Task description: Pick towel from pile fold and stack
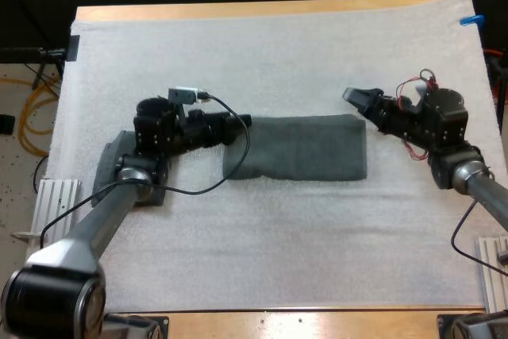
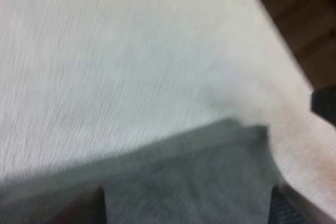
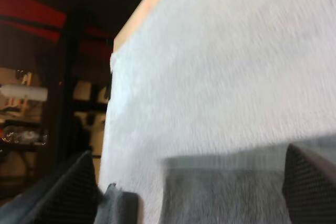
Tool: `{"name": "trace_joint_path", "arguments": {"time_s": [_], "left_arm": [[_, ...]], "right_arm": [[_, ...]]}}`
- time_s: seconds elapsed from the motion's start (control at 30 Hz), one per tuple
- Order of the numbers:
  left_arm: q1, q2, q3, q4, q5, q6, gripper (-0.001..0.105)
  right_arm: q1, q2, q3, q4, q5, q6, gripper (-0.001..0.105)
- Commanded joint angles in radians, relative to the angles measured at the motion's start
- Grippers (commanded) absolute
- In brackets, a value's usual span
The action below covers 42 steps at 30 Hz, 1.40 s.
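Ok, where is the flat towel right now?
In the high view the towel lies in the middle of the white mat, between the left pincer at its left end and the right pincer at its far right corner.

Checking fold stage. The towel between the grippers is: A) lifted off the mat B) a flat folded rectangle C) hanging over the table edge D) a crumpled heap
B: the towel lies flat on the mat as a neat rectangle, left gripper at one end, right gripper at the other.
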Motion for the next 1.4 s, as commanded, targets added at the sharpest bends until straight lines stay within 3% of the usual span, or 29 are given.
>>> {"name": "trace_joint_path", "arguments": {"time_s": [0.0, 0.17, 0.33, 0.43, 0.73, 0.97, 1.17, 1.37], "left_arm": [[0.005, -0.041, -0.021, 0.005, 0.0, 0.007, 0.063], [0.017, -0.165, -0.071, 0.159, -0.03, 0.084, 0.063], [0.016, -0.336, -0.131, 0.488, -0.177, 0.342, 0.063], [0.016, -0.445, -0.146, 0.634, -0.238, 0.424, 0.063], [0.016, -0.713, -0.146, 0.887, -0.247, 0.434, 0.063], [0.016, -0.737, -0.146, 0.912, -0.264, 0.434, 0.063], [0.016, -0.715, -0.146, 0.931, -0.225, 0.411, 0.063], [0.012, -0.715, -0.146, 0.954, -0.125, 0.353, 0.063]], "right_arm": [[-0.004, -0.044, -0.027, 0.04, 0.013, -0.067, 0.071], [-0.004, -0.163, -0.085, 0.279, 0.116, -0.266, 0.071], [-0.004, -0.298, -0.137, 0.565, 0.22, -0.463, 0.071], [-0.004, -0.381, -0.147, 0.712, 0.254, -0.485, 0.072], [-0.004, -0.557, -0.147, 1.055, 0.352, -0.518, 0.071], [-0.004, -0.522, -0.147, 1.057, 0.412, -0.551, 0.071], [-0.004, -0.356, -0.147, 1.002, 0.396, -0.551, 0.071], [-0.023, -0.143, -0.149, 0.894, 0.244, -0.557, 0.071]]}}
